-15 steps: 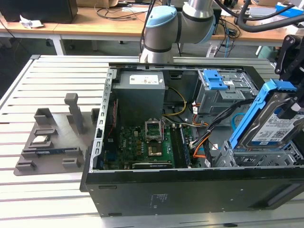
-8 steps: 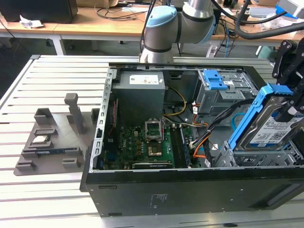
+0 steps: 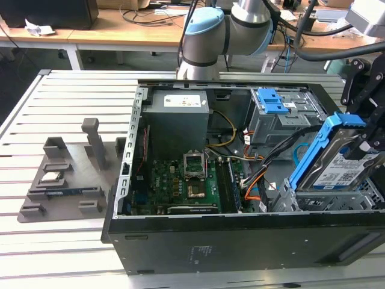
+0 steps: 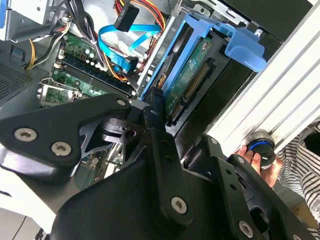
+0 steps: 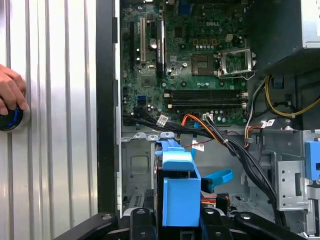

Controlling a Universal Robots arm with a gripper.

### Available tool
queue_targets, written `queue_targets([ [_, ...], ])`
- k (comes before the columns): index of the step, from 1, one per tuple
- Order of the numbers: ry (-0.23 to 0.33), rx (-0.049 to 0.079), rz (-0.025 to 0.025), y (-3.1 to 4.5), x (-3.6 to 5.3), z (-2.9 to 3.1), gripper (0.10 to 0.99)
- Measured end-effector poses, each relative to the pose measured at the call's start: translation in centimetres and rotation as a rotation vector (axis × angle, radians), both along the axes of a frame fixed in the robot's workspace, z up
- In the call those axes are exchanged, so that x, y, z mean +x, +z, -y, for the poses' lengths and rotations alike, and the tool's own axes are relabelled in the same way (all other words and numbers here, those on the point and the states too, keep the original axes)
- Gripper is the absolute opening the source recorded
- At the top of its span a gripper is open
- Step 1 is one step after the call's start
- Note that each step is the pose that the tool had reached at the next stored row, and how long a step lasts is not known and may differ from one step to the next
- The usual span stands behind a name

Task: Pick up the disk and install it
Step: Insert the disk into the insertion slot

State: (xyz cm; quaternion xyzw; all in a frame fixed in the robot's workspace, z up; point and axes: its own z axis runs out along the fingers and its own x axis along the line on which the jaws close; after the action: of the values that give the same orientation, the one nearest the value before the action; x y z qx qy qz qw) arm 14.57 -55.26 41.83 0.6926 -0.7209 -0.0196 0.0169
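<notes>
The disk [image 3: 344, 161], silver with a blue-and-white label and blue side rails, hangs tilted on edge over the front corner of the open computer case [image 3: 240, 241], at the exterior view's right. My gripper [image 3: 366, 135] is shut on it from above. In the second wrist view the disk [image 4: 196, 75] shows its green circuit side and connector, with one black finger [image 4: 156, 107] against its edge. In the first wrist view the disk's blue rail [image 5: 177, 187] stands between the fingers, over the grey metal bay floor [image 5: 137, 165].
A blue-latched drive cage [image 3: 274, 103] and grey power supply [image 3: 177, 117] stand at the case's back, above the motherboard [image 3: 180, 180]. Cables [image 5: 235, 145] cross beside the bay. A grey fixture [image 3: 66, 174] lies at the exterior view's left. A hand [image 5: 9, 92] rests on a blue-ringed button.
</notes>
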Motion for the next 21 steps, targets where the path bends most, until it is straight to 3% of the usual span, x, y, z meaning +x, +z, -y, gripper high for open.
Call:
queue_targets([
  [18, 0.0, 0.0, 0.0, -3.12, 0.0, 0.0, 0.361],
  [21, 0.0, 0.0, 0.0, -3.24, 0.0, 0.0, 0.361],
])
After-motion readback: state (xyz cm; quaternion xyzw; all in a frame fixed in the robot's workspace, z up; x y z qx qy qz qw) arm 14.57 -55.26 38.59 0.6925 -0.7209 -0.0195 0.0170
